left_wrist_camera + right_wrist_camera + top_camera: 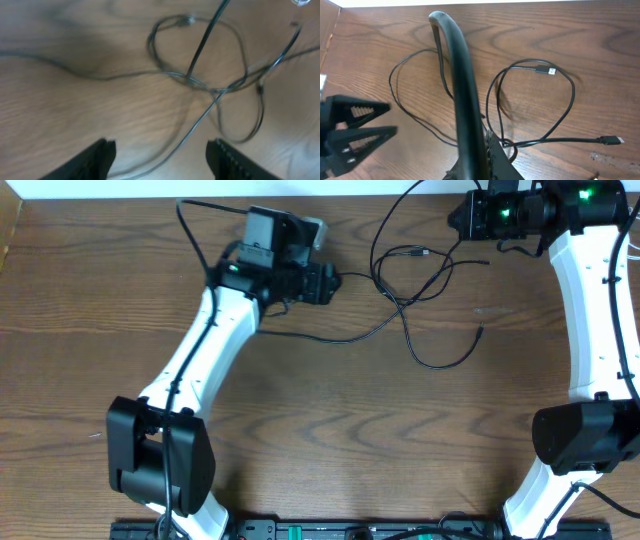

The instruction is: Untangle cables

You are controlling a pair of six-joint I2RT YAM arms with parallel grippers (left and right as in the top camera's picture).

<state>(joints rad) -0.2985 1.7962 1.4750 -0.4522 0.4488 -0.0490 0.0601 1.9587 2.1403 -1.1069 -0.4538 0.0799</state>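
Thin black cables [405, 300] lie looped and crossed at the back middle of the wooden table [330, 430]. Their knot [200, 86] shows ahead of my left gripper [161, 161], which is open well above the table. One strand [192, 134] runs on the wood below its fingers, untouched. My right gripper [481, 150] is shut on a black cable [457, 65] that rises close to its camera. In the overhead view that gripper [462, 218] sits at the back right and the left gripper [337, 281] just left of the tangle. A USB plug [547, 70] and another plug [610, 140] lie loose.
The left arm [210, 350] slants across the left half of the table, and the right arm [585, 300] stands along the right edge. The back edge [330, 194] is close behind the cables. A black strip [300, 530] runs along the front edge.
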